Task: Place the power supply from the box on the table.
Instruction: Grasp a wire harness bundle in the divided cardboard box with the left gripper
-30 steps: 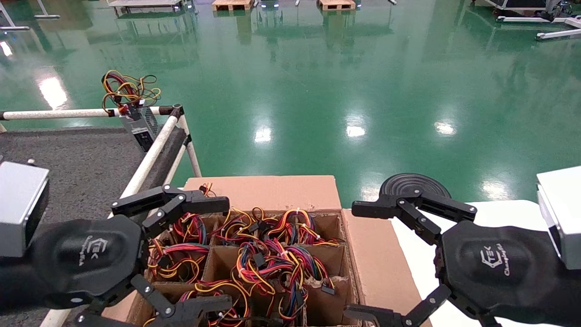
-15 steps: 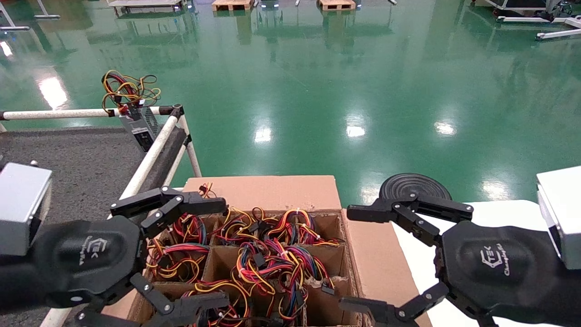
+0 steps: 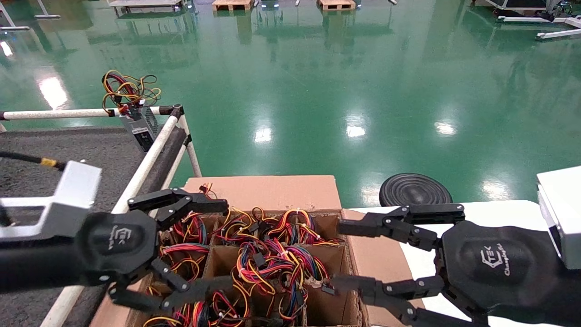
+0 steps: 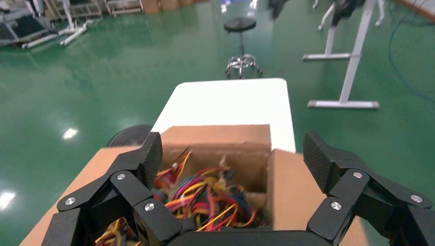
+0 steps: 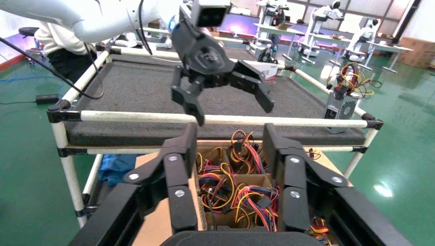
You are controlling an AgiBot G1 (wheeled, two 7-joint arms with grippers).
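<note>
The box [image 3: 272,192] is a brown carton with its flaps open. Its cardboard cells are filled with red, orange, yellow and black wires [image 3: 268,259]. The power supply's metal body is in plain view at the table's far corner. My left gripper [image 3: 220,247] hangs open over the box's left cells, with nothing between its fingers [image 4: 233,154]. My right gripper [image 3: 338,255] is open at the box's right edge and points at the wire-filled cells [image 5: 231,141]. The table [image 3: 91,154] is the dark grey carpeted surface to the left of the box [image 5: 143,92].
A white tube rail [image 3: 154,145] with a black foam bar separates the table from the box. A grey unit with a wire bundle [image 3: 143,127] stands at the table's far corner. On the right are a white tabletop [image 3: 499,211] and a black round disc [image 3: 415,188].
My left gripper has swung forward and right over the box and turned. My right gripper has stayed at the box's right edge, and its fingers have drawn somewhat closer together.
</note>
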